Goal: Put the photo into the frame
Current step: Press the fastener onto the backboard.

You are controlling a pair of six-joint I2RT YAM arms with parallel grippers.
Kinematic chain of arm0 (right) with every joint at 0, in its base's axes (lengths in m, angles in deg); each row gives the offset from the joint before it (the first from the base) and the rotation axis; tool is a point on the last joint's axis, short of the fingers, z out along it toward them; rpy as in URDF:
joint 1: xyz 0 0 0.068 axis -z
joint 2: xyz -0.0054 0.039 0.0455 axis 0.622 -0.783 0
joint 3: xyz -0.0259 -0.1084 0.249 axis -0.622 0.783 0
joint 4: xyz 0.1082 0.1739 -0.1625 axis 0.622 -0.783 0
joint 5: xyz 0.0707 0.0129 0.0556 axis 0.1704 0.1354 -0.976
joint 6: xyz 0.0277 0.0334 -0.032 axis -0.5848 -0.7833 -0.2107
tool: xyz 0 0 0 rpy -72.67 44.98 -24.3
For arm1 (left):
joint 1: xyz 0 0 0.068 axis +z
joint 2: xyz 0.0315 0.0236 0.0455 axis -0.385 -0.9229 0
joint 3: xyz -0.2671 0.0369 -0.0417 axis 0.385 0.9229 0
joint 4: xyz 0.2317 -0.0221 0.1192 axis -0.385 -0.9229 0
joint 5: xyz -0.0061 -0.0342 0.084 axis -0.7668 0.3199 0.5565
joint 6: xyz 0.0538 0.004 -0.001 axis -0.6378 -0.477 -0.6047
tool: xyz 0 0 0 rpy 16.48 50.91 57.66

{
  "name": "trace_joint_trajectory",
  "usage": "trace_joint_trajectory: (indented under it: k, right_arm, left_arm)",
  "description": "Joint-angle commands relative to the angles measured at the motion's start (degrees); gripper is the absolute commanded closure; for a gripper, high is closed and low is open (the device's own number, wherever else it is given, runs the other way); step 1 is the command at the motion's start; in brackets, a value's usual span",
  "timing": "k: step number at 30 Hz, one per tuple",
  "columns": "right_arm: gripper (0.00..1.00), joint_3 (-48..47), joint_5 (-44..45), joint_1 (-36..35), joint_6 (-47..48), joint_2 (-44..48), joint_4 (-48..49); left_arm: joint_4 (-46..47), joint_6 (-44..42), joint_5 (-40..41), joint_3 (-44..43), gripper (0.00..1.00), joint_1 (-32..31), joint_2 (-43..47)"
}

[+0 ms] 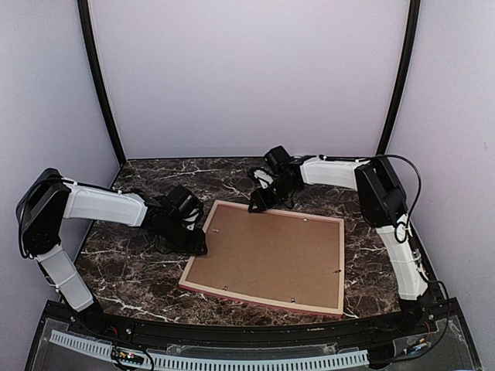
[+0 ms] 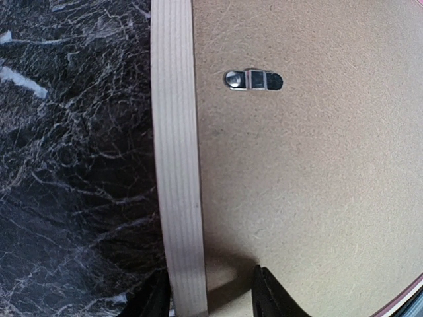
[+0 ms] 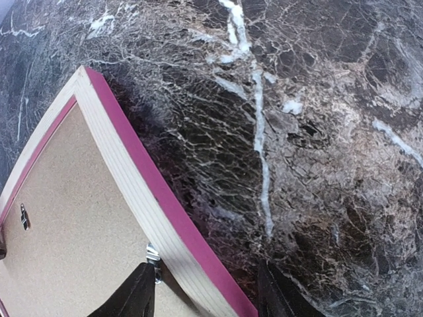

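The pink-red frame (image 1: 261, 297) lies face down on the marble table, its tan wood back up. A brown backing board (image 1: 271, 251) fills it. The photo is hidden. My left gripper (image 1: 197, 243) is open at the frame's left side. In the left wrist view its fingers straddle the tan rail (image 2: 175, 165), one on the table side and one over the board (image 2: 310, 165). My right gripper (image 1: 255, 207) is open at the far rail near the far-left corner. In the right wrist view it (image 3: 205, 294) straddles the rail (image 3: 142, 191) without closing on it.
Small metal turn clips sit on the board near the rails (image 2: 254, 80) (image 3: 153, 254). The dark marble tabletop (image 1: 155, 270) surrounds the frame. Purple walls with black posts enclose the back and sides.
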Motion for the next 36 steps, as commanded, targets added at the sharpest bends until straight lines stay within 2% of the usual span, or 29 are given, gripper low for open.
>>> trace_joint_trajectory:
  k: [1,14,23,32,36]
  right_arm:
    - [0.48,-1.72,0.70,-0.57,-0.47,-2.48,-2.09]
    - [0.48,-4.32,2.55,-1.06,-3.26,-4.77,-3.87]
    - [0.52,-2.07,6.58,-1.85,-3.88,-4.89,-4.24]
    - [0.53,8.87,17.17,-5.56,1.58,0.09,2.19]
    - [0.54,11.34,18.96,-5.80,2.25,1.33,4.03]
  left_arm:
    - [-0.93,-0.45,0.40,-1.12,0.55,-0.20,0.16]
    - [-1.04,-0.80,0.29,-1.25,0.55,-0.24,-0.09]
    - [-0.96,-0.82,0.22,-1.11,0.55,-0.21,-0.07]
    - [-0.85,-0.68,0.31,-0.55,0.55,-0.16,0.13]
    - [-0.79,-0.63,0.08,-0.68,0.55,-0.25,-0.14]
